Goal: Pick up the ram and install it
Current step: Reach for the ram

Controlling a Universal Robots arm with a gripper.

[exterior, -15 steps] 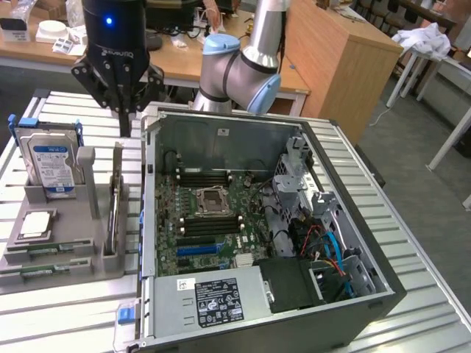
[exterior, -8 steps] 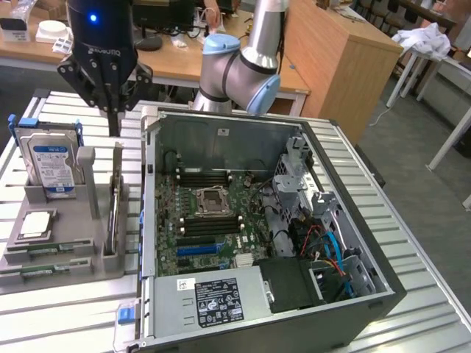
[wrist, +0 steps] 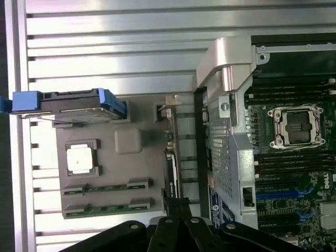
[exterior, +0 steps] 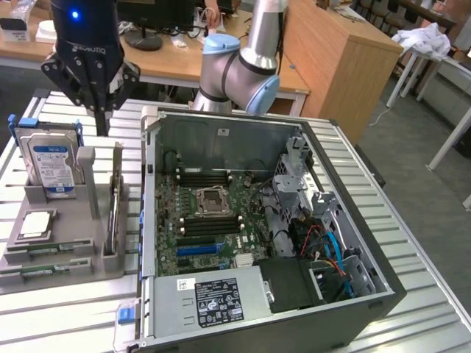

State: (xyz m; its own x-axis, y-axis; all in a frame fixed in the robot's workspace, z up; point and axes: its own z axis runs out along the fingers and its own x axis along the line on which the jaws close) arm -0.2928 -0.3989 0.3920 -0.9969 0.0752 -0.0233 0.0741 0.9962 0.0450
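The ribbed aluminium table (exterior: pixel 66 316) carries the open dark-grey metal computer case (exterior: pixel 383 294). Inside it, the black memory slots (exterior: pixel 210 224) on the green motherboard (exterior: pixel 221 243) look empty. In the exterior view, the grey plastic parts holder (exterior: pixel 73 232) sits at nine o'clock from the case. The black gripper (exterior: pixel 100 118) hovers over the holder's twelve o'clock end, fingers pressed together on nothing. The ram (exterior: pixel 45 251), a long thin green circuit-board stick, lies slotted near the holder's six o'clock edge. As I judge it, pickup and installation both remain.
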